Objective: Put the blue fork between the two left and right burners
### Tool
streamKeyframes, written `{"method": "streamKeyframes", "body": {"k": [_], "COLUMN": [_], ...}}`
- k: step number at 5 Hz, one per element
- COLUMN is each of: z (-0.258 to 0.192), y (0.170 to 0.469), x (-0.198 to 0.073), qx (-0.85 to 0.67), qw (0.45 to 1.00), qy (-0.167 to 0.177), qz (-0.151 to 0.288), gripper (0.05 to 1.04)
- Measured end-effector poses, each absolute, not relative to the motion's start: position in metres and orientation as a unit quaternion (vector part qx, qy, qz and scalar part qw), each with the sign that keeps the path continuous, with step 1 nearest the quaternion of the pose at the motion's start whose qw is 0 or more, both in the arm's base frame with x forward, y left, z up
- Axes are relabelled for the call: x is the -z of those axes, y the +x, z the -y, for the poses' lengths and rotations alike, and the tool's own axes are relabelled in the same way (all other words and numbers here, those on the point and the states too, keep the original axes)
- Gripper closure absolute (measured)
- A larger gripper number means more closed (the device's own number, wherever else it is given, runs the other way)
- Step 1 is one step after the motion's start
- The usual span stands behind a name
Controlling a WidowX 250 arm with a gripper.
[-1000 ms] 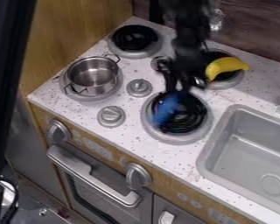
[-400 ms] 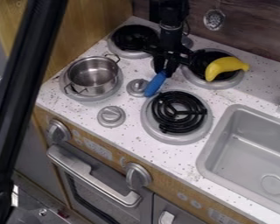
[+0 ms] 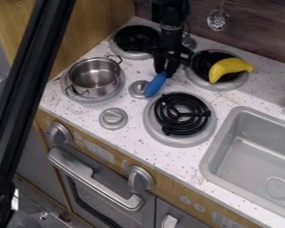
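Note:
My gripper hangs at the upper middle of the camera view, shut on the blue fork. The fork's blue part slants down and left from the gripper, its lower end beside the small round knob. It lies between the left burner with the pot and the right-hand burners in this view; whether it touches the counter I cannot tell. The front right burner is bare, and the back right burner is partly under a banana.
A metal pot stands on the front left burner. The yellow banana rests on the back right burner. The back left burner is behind the gripper's left side. A grey sink is at the right.
The gripper has moved back and left with the blue fork, from over the front right burner to beside the small knob. Lately it shifted only slightly left.

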State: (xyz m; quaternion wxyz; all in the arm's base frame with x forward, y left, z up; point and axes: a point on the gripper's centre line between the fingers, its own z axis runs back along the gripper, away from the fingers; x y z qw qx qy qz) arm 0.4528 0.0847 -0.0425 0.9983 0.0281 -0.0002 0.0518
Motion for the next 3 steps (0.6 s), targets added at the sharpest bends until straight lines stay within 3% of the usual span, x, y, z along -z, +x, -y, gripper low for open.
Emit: {"method": "streamKeyframes", "body": {"k": [1,2,3], "z": [-0.077,-0.071,-0.061], "y": [0.439,0.435,0.416], "x": [0.053,0.016,-0.004], "qx": [-0.037,-0.052,-0.057], "qw": [0.999,0.997,0.997], "qy": [0.021,0.022,0.015], "qz": [-0.01,0.05,0.053], "gripper": [0.449,0.166,0.083]}}
